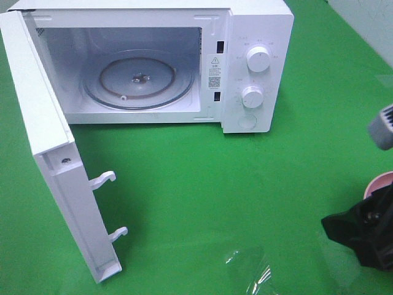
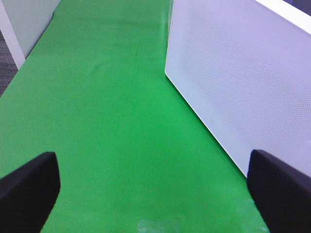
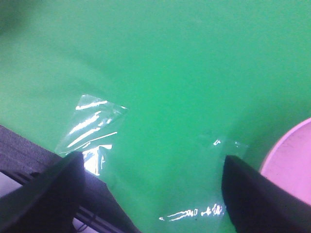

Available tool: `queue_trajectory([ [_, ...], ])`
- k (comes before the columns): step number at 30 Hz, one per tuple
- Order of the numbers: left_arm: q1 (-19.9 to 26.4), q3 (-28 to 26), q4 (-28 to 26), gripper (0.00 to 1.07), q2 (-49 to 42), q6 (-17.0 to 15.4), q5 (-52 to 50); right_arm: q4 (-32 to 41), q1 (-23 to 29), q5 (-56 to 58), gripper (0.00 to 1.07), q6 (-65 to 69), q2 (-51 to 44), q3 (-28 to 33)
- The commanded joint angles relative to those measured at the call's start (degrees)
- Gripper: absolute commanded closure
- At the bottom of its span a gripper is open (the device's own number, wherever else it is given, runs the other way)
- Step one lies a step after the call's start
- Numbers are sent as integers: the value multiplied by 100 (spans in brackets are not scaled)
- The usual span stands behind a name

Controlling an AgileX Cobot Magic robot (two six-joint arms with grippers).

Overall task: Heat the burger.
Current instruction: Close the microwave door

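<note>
The green tabletop (image 1: 245,184) is carrying a white microwave (image 1: 258,67), its door (image 1: 55,166) standing wide. The pink plate (image 1: 379,182) is peeking in at the right edge; the burger is not showing. Both tools, left tool (image 2: 153,187) and right tool (image 3: 153,187), are gaping empty. The right one risks snagging the clear film (image 3: 90,124) lying nearby.

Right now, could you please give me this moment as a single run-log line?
microwave: door open, turntable bare | burger: not visible | pink plate: beside right gripper | both grippers: fingers apart, holding nothing
</note>
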Motion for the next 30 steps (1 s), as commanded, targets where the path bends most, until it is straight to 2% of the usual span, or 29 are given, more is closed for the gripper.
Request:
queue_trajectory([
  [1, 17, 17, -40, 10, -92, -17, -40, -11, -6, 625, 31, -69, -865, -34],
  [3, 17, 17, -40, 10, -92, -17, -40, 40, -109, 728, 31, -23, -1163, -74],
  [4, 17, 17, -40, 10, -92, -17, -40, 46, -395, 900, 31, 17, -1467, -149],
  [7, 17, 17, -40, 10, -92, -17, -40, 46, -579, 980, 31, 11, -1616, -183],
  [8, 17, 17, -40, 10, -92, -17, -40, 57, -922, 1100, 31, -155, -1896, -241],
  [9, 17, 17, -40, 10, -92, -17, -40, 57, -922, 1100, 31, -155, -1896, -241],
  [10, 17, 17, -40, 10, -92, -17, -40, 120, -1289, 1169, 31, -395, -2229, -286],
  [12, 17, 17, -40, 10, -92, -17, -40, 166, -1421, 1203, 31, -493, -2366, -292],
  [13, 17, 17, -40, 10, -92, -17, -40, 235, -1713, 1226, 31, -561, -2704, -298],
  [14, 17, 17, -40, 10, -92, -17, -40, 235, -1713, 1226, 31, -561, -2704, -298],
  [16, 17, 17, -40, 10, -92, -17, -40, 447, -2177, 1427, 31, -607, -3329, -367],
  [19, 17, 17, -40, 10, -92, -17, -40, 476, -2263, 1587, 31, -607, -3443, -401],
  [23, 17, 17, -40, 10, -92, -17, -40, 424, -2744, 2257, 31, -796, -4303, -298],
  [30, 17, 17, -40, 10, -92, -17, -40, 470, -3037, 2223, 31, -779, -4905, -292],
])
